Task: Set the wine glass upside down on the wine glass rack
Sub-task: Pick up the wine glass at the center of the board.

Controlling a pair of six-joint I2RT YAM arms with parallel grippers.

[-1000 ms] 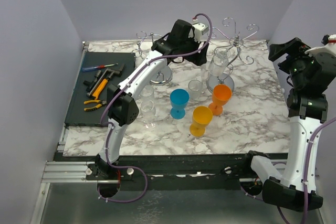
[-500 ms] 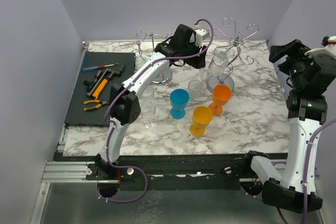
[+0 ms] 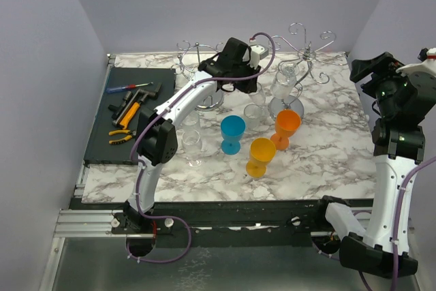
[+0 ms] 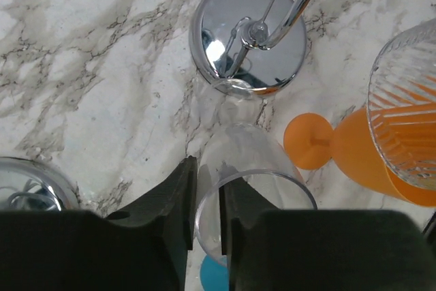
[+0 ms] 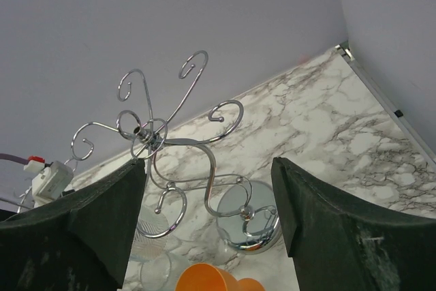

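My left claw point(image 4: 208, 175) straddles the lip of the clear wine glass point(image 4: 245, 158). One jaw is outside the bowl and the other is down inside it, the two drawn narrow around the wall. A sliver of gap shows on the inner side, so I cannot tell whether I truly bite the glass. My right claw point(image 5: 208, 165) hangs spread wide and empty off to the side, looking across at the wine glass rack point(image 5: 151, 131).

The glass stands mouth up on the marble desk point(image 4: 88, 66), its foot just beside the rack's chrome base point(image 4: 221, 28). An orange goblet point(image 4: 361, 144) and a blue goblet point(image 3: 232, 129) stand near.

I judge the glass light, stiff, slick and brittle. The lip is its thinnest part, so a hard squeeze there could chip or crack it, while a soft one would let the smooth glass slip. Held by one wall, it will want to swing as I turn it over. The stem, or low on the bowl, would be the sturdier hold. It is the foot that must slide into a wire loop.

No brand, label or writing is readable on the glass, the rack or my arms.
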